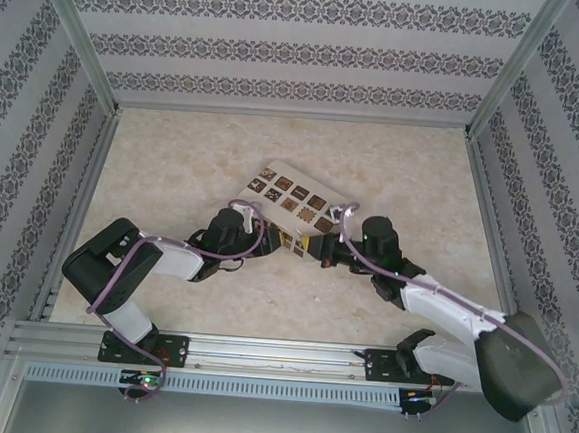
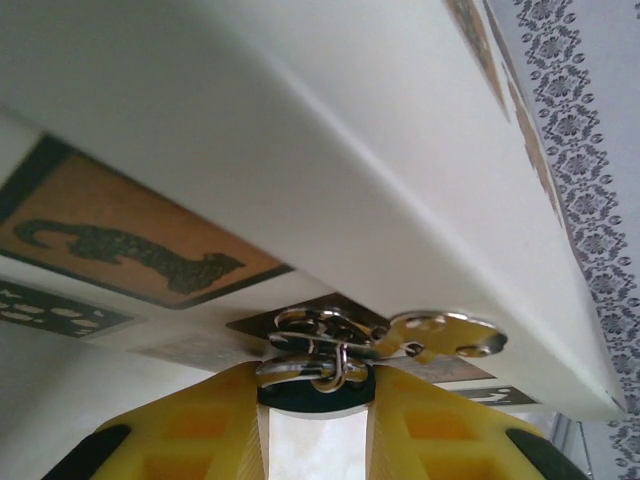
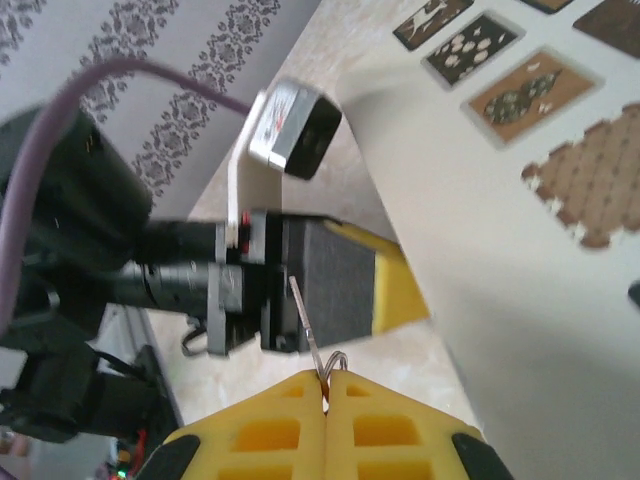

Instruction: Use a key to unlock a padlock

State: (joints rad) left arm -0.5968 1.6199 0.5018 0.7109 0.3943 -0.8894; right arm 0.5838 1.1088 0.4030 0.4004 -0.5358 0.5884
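Silvery key pinched in my right hand; my left hand pinches the teal padlock, cream box just above it.

A robotics lab test cell, boxed in: aluminium frame rails and patterned panel walls enclose a marble-look counter.
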